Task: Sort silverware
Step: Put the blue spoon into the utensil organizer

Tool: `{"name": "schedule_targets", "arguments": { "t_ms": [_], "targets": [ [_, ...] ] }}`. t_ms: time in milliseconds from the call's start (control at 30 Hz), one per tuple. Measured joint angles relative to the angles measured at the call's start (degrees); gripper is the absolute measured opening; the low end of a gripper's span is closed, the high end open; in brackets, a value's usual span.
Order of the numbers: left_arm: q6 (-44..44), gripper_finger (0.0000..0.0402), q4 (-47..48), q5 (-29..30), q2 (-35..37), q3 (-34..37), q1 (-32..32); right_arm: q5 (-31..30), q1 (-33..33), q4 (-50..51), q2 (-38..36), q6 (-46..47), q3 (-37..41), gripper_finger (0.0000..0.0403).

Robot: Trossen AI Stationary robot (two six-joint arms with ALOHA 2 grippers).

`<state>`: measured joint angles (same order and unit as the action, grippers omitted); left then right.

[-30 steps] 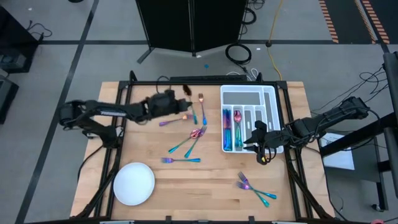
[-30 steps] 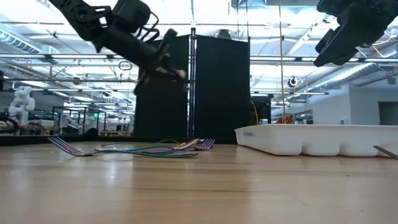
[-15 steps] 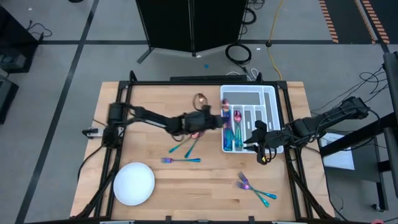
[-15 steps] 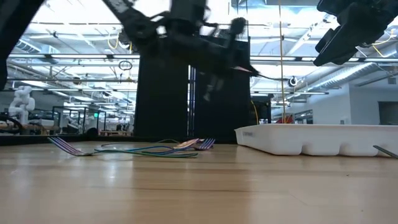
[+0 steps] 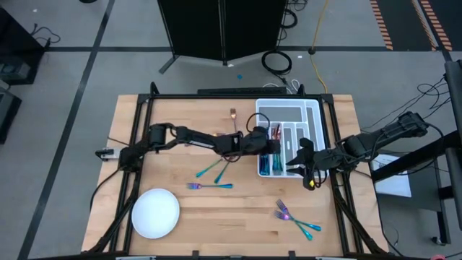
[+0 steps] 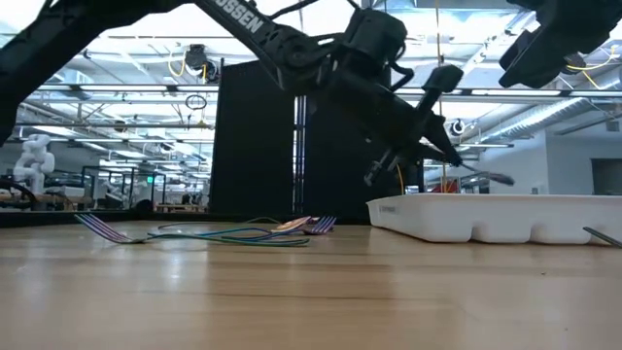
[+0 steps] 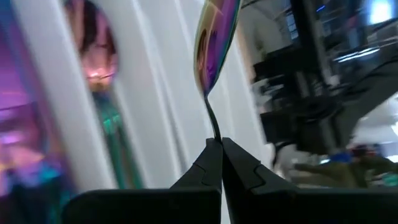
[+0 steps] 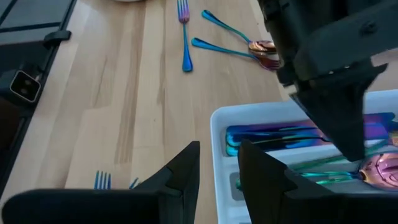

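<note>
Iridescent rainbow metal shows in the slim spoon pinched by its handle between the closed fingers of the left gripper, its bowl reaching out past the fingertips over the white divided plastic tray at the far right of the wooden table. From above, the left arm stretches long and nearly level from the table's left edge across to the tray, with the left gripper over the tray's left compartments, where several rainbow pieces already lie. From table height the arm slants down from the upper left and the spoon hangs just above the tray's rim. Loose forks and spoons lie on the bare wood left of the tray, with a pair of forks nearer, and a round white plate at the near left. The right gripper waits at the tray's right side, raised off the table, its fingers a narrow way apart and holding nothing.
</note>
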<state>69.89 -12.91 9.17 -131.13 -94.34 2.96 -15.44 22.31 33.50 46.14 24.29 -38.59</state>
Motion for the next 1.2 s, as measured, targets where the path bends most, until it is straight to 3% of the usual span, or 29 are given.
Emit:
{"name": "schedule_targets", "arguments": {
  "t_ms": [367, 1000, 1200],
  "targets": [
    [-1.66, 0.0000, 5.14, -1.54, 0.02, -0.70, 0.76, 0.02, -0.02, -0.68, 0.02, -0.03, -0.02, 0.0095],
    [-5.75, 0.0000, 4.35, -1.74, 0.04, -0.70, 0.83, 0.06, -0.07, -2.00, 0.04, -1.40, -0.02, 0.0095],
    [-5.77, 0.0036, 4.42, -1.90, 0.04, -0.70, 0.81, 0.10, -0.07, -1.97, 0.04, -1.42, -0.02, 0.0095]
  ]
}}
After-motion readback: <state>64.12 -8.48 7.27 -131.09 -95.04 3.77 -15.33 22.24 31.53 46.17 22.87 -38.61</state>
